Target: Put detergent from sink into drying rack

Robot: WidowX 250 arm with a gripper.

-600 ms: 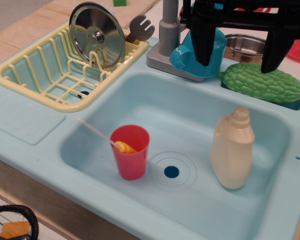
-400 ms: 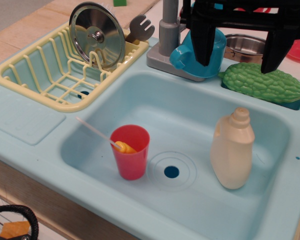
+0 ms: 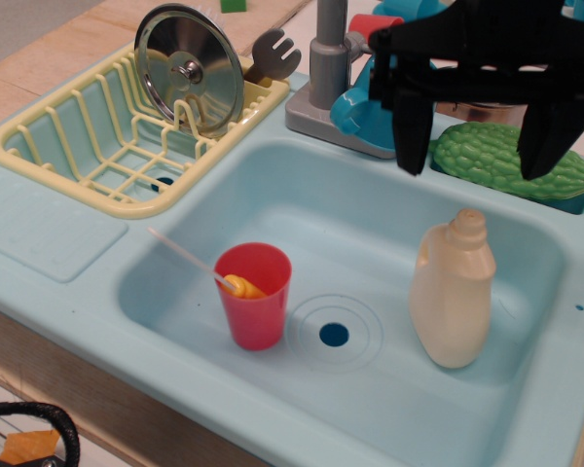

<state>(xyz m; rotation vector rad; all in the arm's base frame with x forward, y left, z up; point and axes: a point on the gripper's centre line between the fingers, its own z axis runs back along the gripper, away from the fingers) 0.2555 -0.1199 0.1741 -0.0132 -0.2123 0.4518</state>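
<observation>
Detergent (image 3: 453, 294) looks light, stiff and slick, standing in the sink (image 3: 370, 209); I'd pinch its narrow neck with that wide-open hand (image 3: 477, 156) hovering above

We find no readable text, label, brand, number or sign anywhere here. The detergent (image 3: 453, 292) has a plain, unlabelled cream body. The sink (image 3: 389, 209) and the drying rack (image 3: 39, 161) carry no markings either.

1 view: high front camera, close, angled down over sink (image 3: 273, 195).
</observation>
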